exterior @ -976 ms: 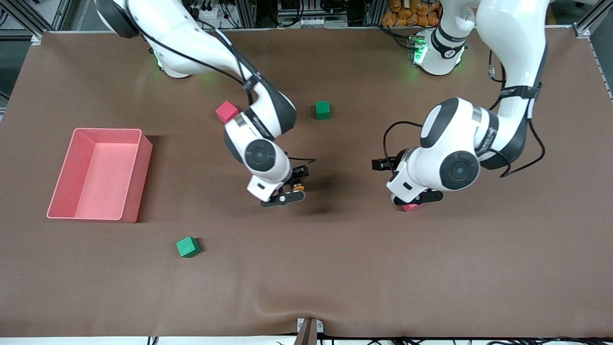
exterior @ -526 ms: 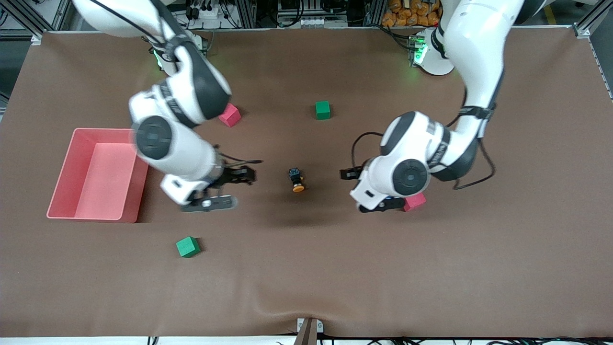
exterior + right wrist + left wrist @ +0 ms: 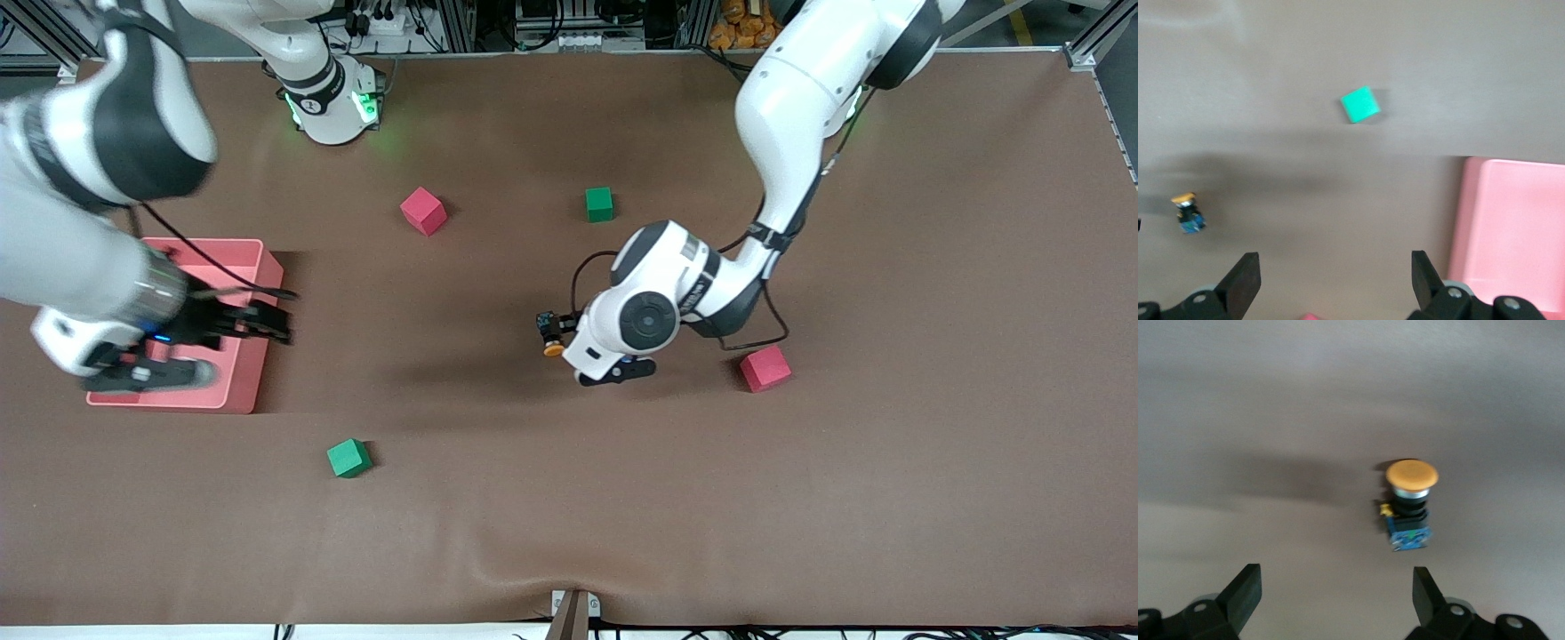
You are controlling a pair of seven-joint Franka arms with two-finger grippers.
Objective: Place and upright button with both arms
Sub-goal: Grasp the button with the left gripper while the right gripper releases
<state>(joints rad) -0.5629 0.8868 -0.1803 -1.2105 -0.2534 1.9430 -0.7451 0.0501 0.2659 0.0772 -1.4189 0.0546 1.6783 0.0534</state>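
Note:
The button [image 3: 549, 334] lies on its side on the brown mat mid-table, its orange cap toward the front camera. My left gripper [image 3: 592, 346] is low, right beside it on the left arm's side, fingers open and empty. In the left wrist view the button [image 3: 1410, 503] lies just ahead of the open left gripper [image 3: 1337, 583], nearer one finger, and nothing touches it. My right gripper [image 3: 201, 350] is open and empty, raised over the pink bin [image 3: 213, 242]. The right wrist view shows the open right gripper [image 3: 1335, 267] and the button [image 3: 1188, 213] far off.
A pink cube [image 3: 422, 211] and a green cube [image 3: 599, 204] lie nearer the bases. Another pink cube [image 3: 765, 368] lies beside the left arm's hand. A green cube [image 3: 348, 458] lies nearer the front camera than the bin. The right wrist view shows a green cube [image 3: 1360, 105] and the bin [image 3: 1511, 227].
My right gripper let go of the button, left it on its side and swung away up over the pink bin. My left gripper moved from the pink cube to beside the button.

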